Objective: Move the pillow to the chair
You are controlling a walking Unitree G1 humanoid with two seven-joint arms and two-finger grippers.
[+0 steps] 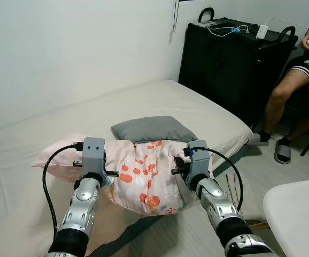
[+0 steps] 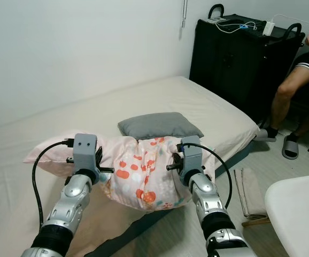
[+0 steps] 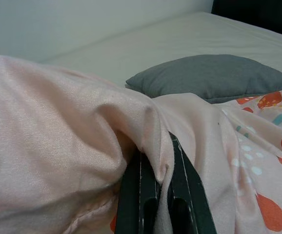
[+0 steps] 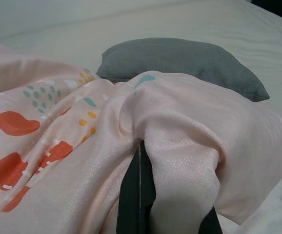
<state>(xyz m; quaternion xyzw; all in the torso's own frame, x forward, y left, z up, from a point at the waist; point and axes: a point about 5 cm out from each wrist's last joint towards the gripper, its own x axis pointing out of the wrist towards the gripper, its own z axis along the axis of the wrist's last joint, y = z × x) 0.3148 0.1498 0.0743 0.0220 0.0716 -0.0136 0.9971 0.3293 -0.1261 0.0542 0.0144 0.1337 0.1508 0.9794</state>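
Nearest, the white chair [image 1: 299, 214] shows its rounded edge at the robot's right. Between the two arms hangs the pink patterned pillow [image 1: 146, 176], lifted over the near edge of the bed [image 1: 208, 112]. The left gripper [image 3: 161, 181] is pinched on a fold at the pillow's left end, cloth squeezed between its black fingers [image 3: 136, 195]. The right gripper [image 4: 153, 195] is pinched on the fabric at the pillow's right end. Just behind the pillow a grey cushion [image 1: 153, 128] lies on the mattress. Farther off, past the bed's far right corner, stands a black cabinet [image 1: 229, 59], with a seated person [image 1: 296, 80] beside it.
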